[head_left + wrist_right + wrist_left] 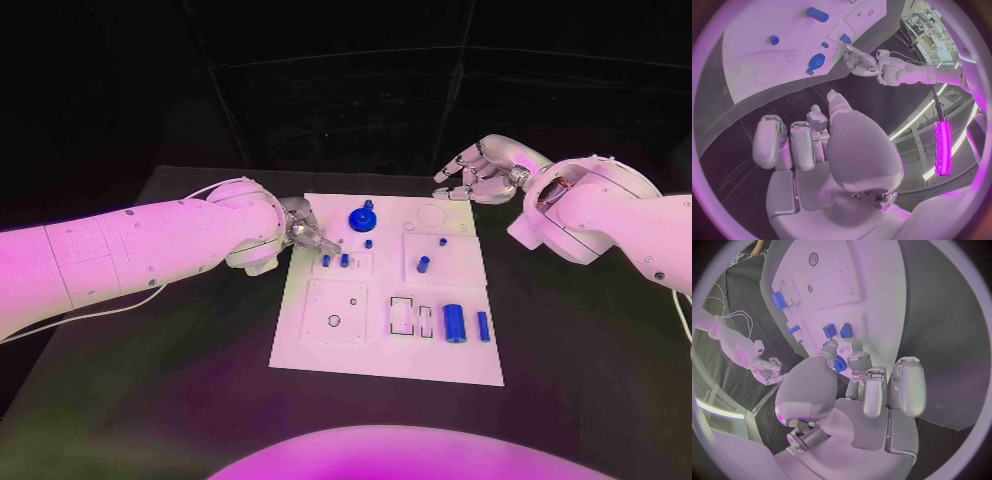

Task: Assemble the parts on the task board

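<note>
The white task board (pixel 378 345) lies in the middle of the black table. On its far half are a round blue knob part (pixel 364 217), two small blue pegs (pixel 335 260) and a short blue cylinder (pixel 423 264). A larger blue cylinder (pixel 454 322) and a slim blue piece (pixel 483 326) lie near the right edge. My left hand (pixel 303 232) hovers at the board's far left edge, its fingertips just beyond the two pegs (pixel 837 330), and it holds nothing. My right hand (pixel 479 170) hangs past the board's far right corner, fingers loosely bent and empty.
The board has a square inset plate (pixel 336 312) with small holes and rectangular slots (pixel 402 314) near its middle. Black table surface (pixel 159 380) surrounds the board. A thin white cable (pixel 87 315) runs along the left arm.
</note>
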You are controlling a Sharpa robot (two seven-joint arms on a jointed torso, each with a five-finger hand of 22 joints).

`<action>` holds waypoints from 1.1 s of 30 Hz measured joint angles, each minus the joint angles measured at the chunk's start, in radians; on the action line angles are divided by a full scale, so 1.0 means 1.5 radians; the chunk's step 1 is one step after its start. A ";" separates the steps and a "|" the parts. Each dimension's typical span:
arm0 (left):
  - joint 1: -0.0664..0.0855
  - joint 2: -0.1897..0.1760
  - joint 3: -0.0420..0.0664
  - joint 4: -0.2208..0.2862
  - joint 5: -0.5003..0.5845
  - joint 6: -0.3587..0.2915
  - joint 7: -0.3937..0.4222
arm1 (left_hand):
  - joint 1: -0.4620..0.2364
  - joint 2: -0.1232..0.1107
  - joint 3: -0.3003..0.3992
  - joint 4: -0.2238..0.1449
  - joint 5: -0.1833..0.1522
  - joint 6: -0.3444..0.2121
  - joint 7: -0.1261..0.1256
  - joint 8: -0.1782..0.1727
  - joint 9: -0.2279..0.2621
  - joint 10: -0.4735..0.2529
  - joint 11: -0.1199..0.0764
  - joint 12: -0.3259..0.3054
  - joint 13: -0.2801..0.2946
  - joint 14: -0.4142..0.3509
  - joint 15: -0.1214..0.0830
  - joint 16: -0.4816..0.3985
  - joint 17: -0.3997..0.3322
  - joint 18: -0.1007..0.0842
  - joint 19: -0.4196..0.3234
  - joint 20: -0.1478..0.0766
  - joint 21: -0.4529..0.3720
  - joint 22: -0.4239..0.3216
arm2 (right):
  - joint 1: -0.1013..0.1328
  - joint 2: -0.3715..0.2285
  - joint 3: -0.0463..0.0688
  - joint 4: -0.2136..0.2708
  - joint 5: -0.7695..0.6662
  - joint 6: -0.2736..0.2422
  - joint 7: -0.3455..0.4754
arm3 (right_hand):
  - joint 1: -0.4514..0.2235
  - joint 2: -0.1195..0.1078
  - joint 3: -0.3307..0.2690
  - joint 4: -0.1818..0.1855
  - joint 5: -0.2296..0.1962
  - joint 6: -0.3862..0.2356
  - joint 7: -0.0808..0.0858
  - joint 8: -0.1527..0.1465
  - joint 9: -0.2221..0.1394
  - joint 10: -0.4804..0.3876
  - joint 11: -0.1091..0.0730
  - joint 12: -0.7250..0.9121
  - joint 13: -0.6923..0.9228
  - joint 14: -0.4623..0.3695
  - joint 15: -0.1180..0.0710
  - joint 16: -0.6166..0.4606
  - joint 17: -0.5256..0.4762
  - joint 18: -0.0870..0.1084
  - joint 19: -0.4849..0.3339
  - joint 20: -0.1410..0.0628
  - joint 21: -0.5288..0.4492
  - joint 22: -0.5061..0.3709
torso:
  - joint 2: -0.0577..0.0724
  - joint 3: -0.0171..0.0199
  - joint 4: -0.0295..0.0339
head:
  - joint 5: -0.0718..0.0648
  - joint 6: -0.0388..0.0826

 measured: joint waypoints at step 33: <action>0.000 0.075 -0.015 -0.053 -0.079 -0.137 0.347 | 0.248 0.002 0.053 -0.104 0.003 -0.056 0.066 -0.202 -0.257 -0.265 0.087 -0.457 -0.471 -0.100 0.075 -0.300 -0.208 0.083 -0.195 0.072 -0.495 -0.399 | 0.000 0.002 0.000 -0.001 0.000 0.000 0.000 | 0.000 0.000 -0.002 0.002 0.000 0.000 0.000 0.000 0.000 0.000 0.000 0.000 0.000 0.000 0.000 0.000 0.000 0.000 0.000 0.000 0.000 0.000 | 0.001 0.0005 -0.0011 | -0.014 0.018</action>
